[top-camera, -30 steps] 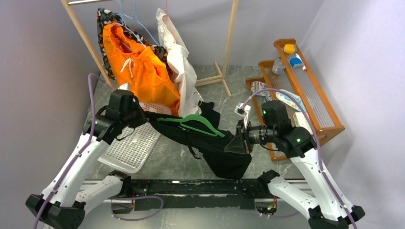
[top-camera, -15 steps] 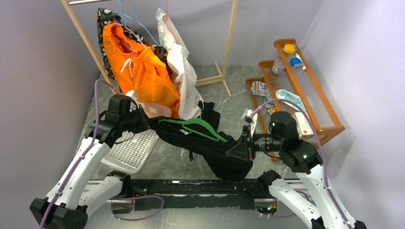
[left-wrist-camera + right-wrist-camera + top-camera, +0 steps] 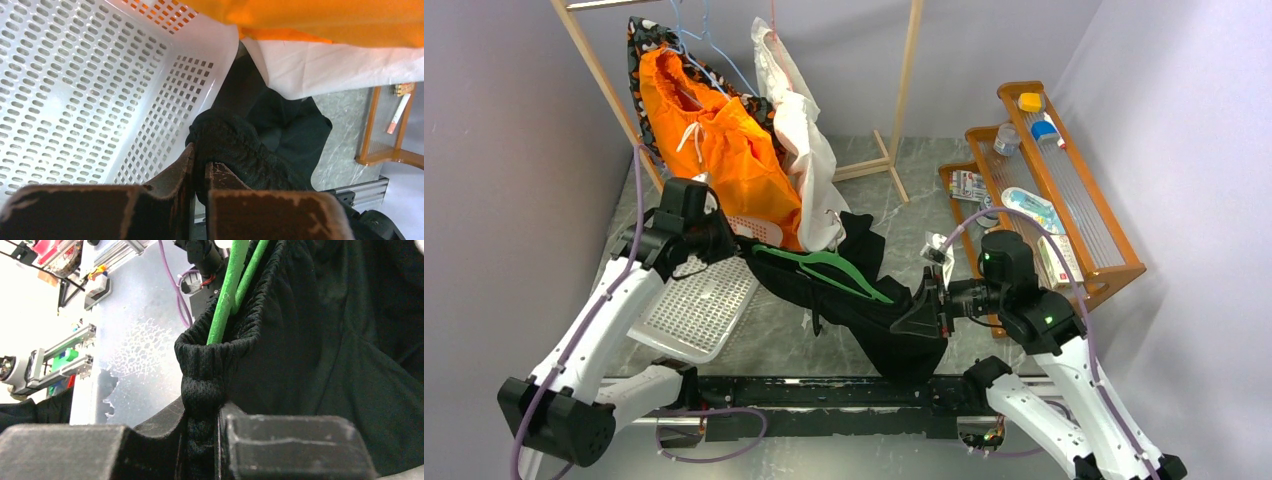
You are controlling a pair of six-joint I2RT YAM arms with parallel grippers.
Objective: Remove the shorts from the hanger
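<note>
Both arms are bent inward over the marbled table (image 3: 786,338). The left claw (image 3: 727,248) is clamped on a bunched edge of the black garment (image 3: 894,335). The right claw (image 3: 202,412) is pinched on its ribbed elastic band beside the green hanger (image 3: 824,265). The thin, crinkled orange shorts (image 3: 724,140) are hung on the wooden rack (image 3: 604,75), just above the left claw and ungripped.

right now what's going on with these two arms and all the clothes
Both arms are handling a black mesh garment with a gathered waistband, stretched between them. The left claw is shut on one bunched end beside the white perforated plastic basket. The right claw pinches the waistband at the other end, where a green plastic hanger sits inside it. The bright orange fabric shorts with a white drawstring hang on the wooden rack behind, untouched.
</note>
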